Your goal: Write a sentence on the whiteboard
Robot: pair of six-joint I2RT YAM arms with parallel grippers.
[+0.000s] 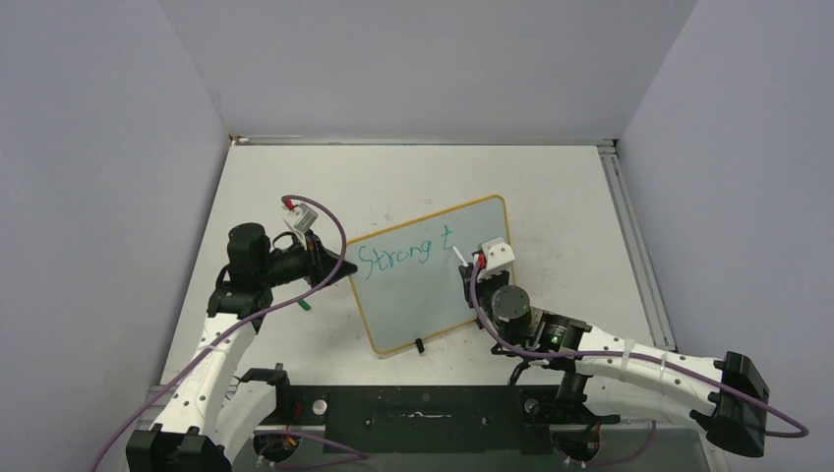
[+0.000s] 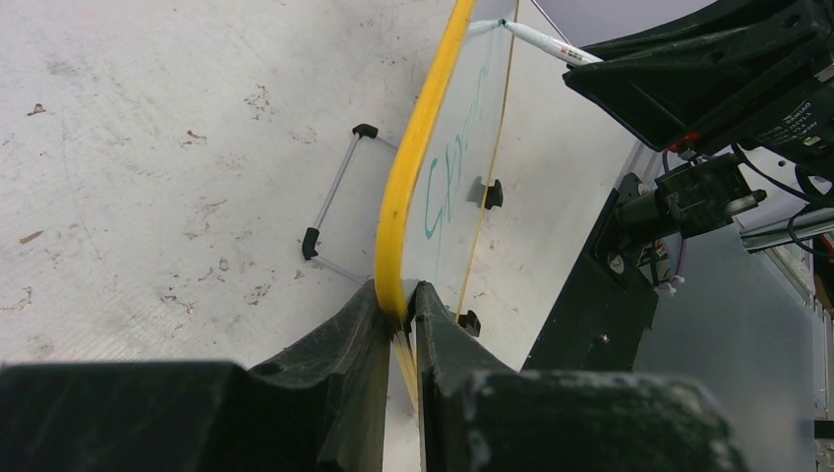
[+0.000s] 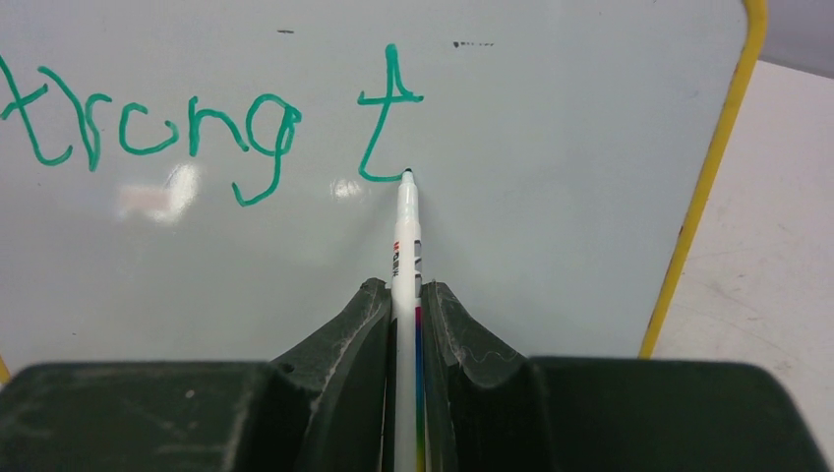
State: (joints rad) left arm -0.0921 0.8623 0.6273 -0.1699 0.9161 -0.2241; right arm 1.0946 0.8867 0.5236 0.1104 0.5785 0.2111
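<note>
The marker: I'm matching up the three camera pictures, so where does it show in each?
Top external: the marker is a short white stick right of centre, at the green t on the board.
Left wrist: the marker slants along the top edge, right of centre.
Right wrist: the marker stands upright in the middle, in the right gripper, tip at the t's foot.
Shared landmark: the whiteboard's yellow frame.

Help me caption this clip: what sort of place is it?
Likely a robot lab test cell: plain pale walls box in a scuffed table, where the left arm and right arm work on a whiteboard.
</note>
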